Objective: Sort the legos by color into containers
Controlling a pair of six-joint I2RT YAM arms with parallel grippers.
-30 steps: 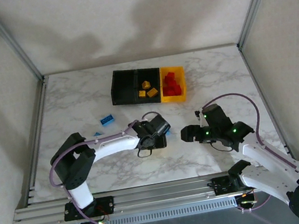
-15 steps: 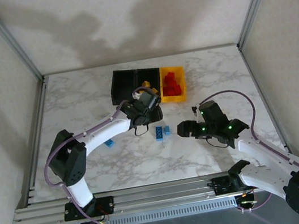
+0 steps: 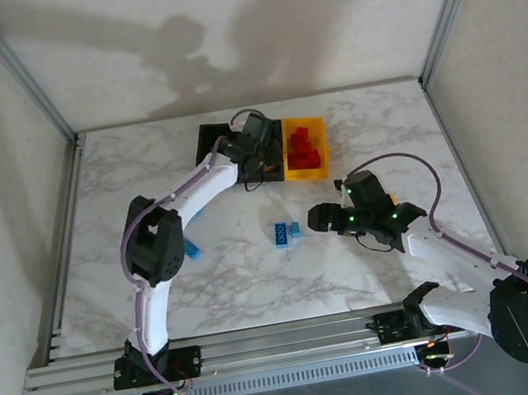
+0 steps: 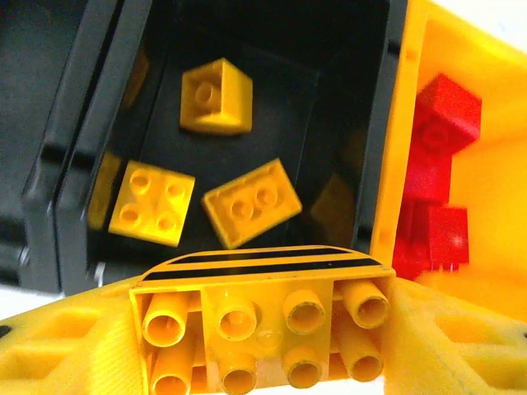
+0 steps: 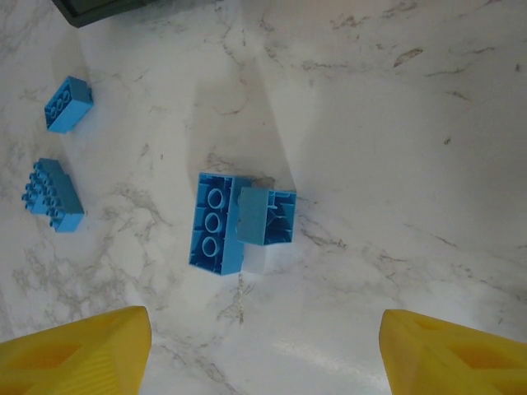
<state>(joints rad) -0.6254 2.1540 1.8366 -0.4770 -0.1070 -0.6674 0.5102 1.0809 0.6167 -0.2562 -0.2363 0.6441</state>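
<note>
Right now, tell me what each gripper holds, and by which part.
Left gripper: a yellow lego, clamped by its two opposite ends. Right gripper: nothing; open.

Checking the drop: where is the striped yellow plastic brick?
Left wrist view: the striped yellow brick is clamped in the left claw over the middle black plastic bin, beside the yellow bin.

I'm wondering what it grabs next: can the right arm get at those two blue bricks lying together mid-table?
Probably yes. The right gripper hangs open close by the two blue bricks, with nothing covering them. The left gripper, holding a yellow brick, is away at the bins.
</note>
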